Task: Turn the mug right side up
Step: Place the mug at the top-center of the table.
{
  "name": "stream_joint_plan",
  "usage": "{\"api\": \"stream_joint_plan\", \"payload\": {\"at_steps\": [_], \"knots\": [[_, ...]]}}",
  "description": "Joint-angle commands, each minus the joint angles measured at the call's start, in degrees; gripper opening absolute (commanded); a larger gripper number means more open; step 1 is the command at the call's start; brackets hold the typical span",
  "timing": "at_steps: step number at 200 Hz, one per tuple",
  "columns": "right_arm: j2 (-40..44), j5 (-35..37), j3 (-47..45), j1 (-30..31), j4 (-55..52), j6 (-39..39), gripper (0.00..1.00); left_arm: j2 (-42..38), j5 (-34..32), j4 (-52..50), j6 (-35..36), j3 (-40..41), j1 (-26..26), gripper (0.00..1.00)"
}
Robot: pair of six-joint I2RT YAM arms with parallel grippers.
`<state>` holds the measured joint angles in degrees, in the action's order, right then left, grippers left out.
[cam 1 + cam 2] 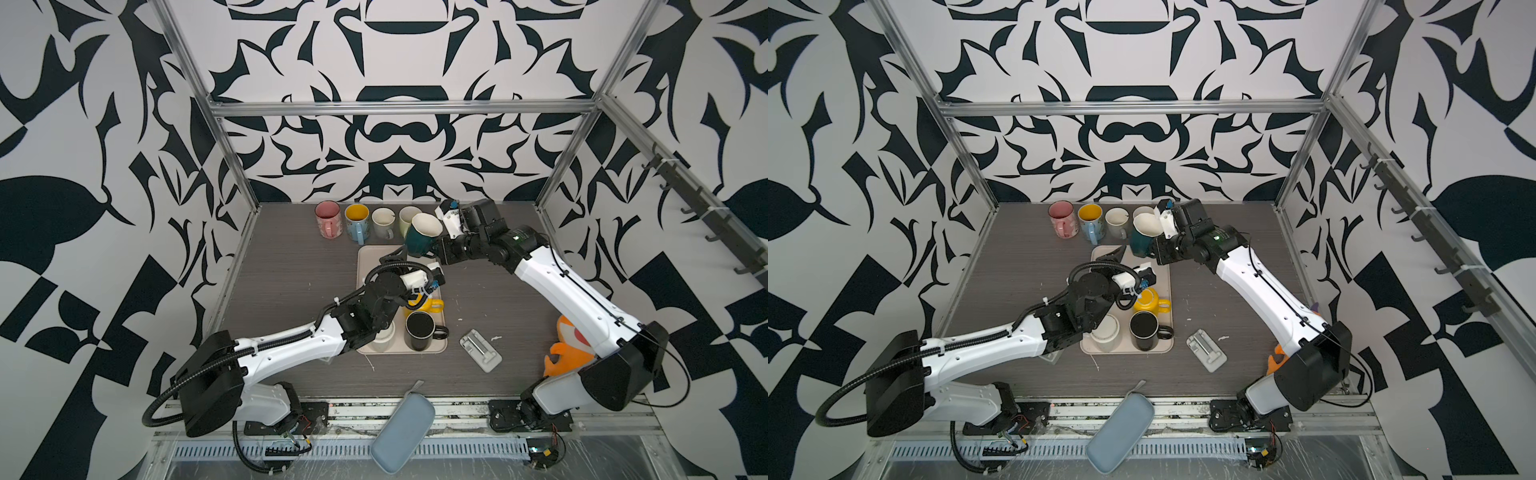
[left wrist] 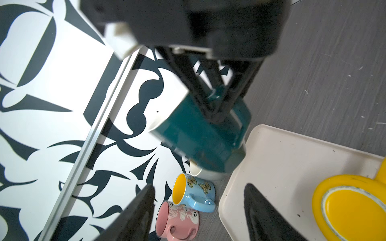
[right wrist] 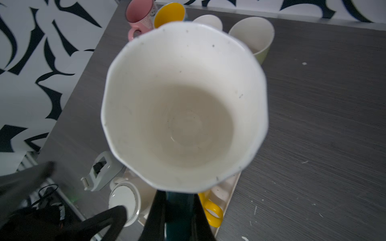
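Top views both show a row of upright mugs along the back edge of the table: a pink mug (image 1: 328, 218), a blue mug (image 1: 357, 222) with a yellow inside, a cream mug (image 1: 383, 222) and a pale green mug (image 1: 407, 217). Just in front of them lies a beige tray (image 1: 374, 257). On its near half a white mug (image 1: 1105, 330) stands bottom up, partly under the left arm, a yellow mug (image 1: 428, 305) is also bottom up, and a black mug (image 1: 419, 330) stands mouth up.

Above the tray's far half the left gripper (image 2: 199, 186) points toward the back wall; its fingers (image 2: 137, 212) stand apart with nothing between them.

Right of it, the teal mug (image 1: 419, 239) hangs tilted over the tray's far corner, just in front of the pale green mug, its white inside facing up. The right gripper (image 2: 215, 110) is clamped on its handle.

Farther right on the table lie a grey plastic piece (image 1: 480, 350) and an orange plush toy (image 1: 563, 345), the latter partly behind the right arm.
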<state>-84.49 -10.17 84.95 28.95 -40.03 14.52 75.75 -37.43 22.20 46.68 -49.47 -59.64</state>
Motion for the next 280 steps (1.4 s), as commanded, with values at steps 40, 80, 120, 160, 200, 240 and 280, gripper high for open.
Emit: {"api": "stream_joint_plan", "payload": {"at_steps": [40, 80, 120, 160, 200, 240, 280], "knots": [[0.0, 19.5, 1.3, -0.8, 7.0, -1.3, 0.0, -1.3, 2.4, -19.0, -28.5, -8.2, 9.5, 0.83], [-5.2, 24.2, 3.1, -1.9, 9.7, -2.8, 0.0, 1.5, 9.8, -30.3, -45.2, -14.8, 16.4, 0.84], [-10.9, 21.8, 3.7, -5.1, 14.4, -1.4, 0.0, 2.4, 18.5, -34.7, -56.9, -16.9, 22.3, 0.89], [-15.7, 19.0, 4.5, -7.6, 19.6, 0.3, 0.0, 0.0, 26.0, -32.7, -65.6, -14.1, 26.7, 0.98], [-21.3, 16.8, 7.9, -8.8, 21.8, 1.7, 0.0, -2.0, 32.1, -29.3, -72.2, -11.4, 30.0, 1.0], [-26.7, 15.5, 12.6, -9.2, 22.1, 2.2, 0.0, -1.2, 35.2, -29.2, -74.6, -11.4, 31.7, 1.0], [-31.0, 15.4, 16.8, -9.4, 20.9, 2.3, 0.0, -0.5, 36.3, -28.8, -75.6, -11.1, 32.1, 1.0]]}}
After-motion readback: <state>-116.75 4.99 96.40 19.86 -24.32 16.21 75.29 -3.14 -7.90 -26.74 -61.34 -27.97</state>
